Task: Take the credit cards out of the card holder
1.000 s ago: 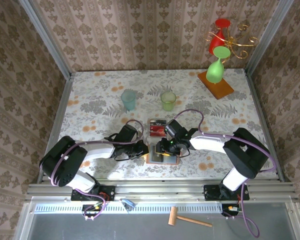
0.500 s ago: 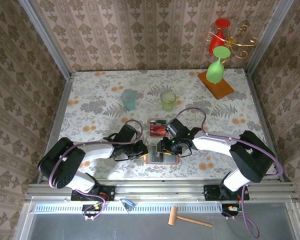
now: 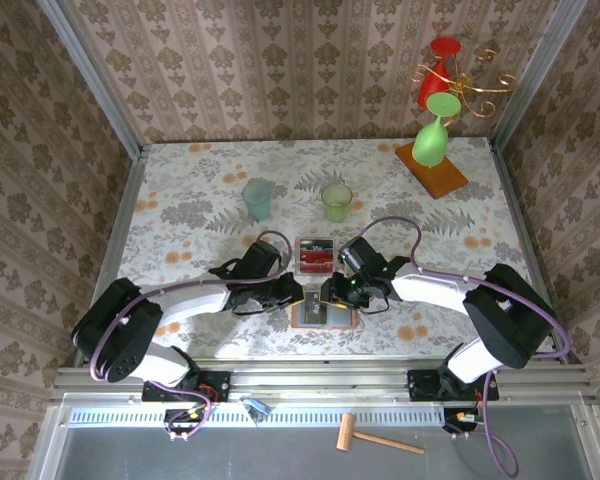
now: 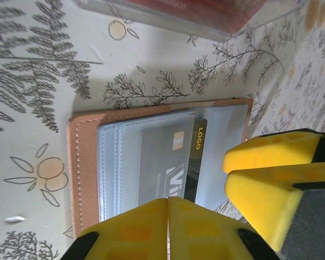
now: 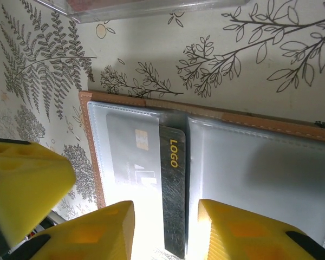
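I see my left gripper (image 4: pixel 168 208) pressed together at the open card holder's (image 4: pixel 84 157) edge, my right gripper (image 5: pixel 165 216) spread, a dark credit card (image 5: pixel 173 184) between its fingers, half tucked in a pocket (image 5: pixel 124 146)

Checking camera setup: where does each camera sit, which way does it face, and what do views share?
Top external: above and behind, looking down at the table; both arms show, left pincer and right pincer at the card holder.
Left wrist: faces down at the open holder; its shut yellow fingers at the bottom.
Right wrist: likewise; its parted fingers straddle a dark card.
Shared: both wrist views show that holder and card.
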{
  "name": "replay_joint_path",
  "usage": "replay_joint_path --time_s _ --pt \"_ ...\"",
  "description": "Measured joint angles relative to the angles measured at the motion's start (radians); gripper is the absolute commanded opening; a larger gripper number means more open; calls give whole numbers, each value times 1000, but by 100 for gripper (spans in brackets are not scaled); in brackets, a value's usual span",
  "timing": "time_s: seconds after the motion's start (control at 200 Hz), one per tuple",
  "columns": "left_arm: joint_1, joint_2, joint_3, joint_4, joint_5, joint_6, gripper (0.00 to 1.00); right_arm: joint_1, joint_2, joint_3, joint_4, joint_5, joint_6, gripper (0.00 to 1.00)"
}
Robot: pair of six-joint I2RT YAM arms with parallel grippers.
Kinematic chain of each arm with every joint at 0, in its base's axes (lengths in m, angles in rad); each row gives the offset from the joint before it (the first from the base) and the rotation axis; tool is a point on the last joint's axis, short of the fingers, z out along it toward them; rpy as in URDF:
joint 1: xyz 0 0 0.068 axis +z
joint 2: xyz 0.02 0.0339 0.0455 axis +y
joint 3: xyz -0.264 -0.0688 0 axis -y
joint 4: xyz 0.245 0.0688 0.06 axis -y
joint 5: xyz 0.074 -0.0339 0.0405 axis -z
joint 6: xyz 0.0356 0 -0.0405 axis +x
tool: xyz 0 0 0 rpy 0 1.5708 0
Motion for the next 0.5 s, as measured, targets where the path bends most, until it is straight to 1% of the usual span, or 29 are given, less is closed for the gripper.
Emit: replay_joint_path --time_s 0.5 --pt "-11 75 -3 6 5 0 5 -11 14 -50 99 -51 36 27"
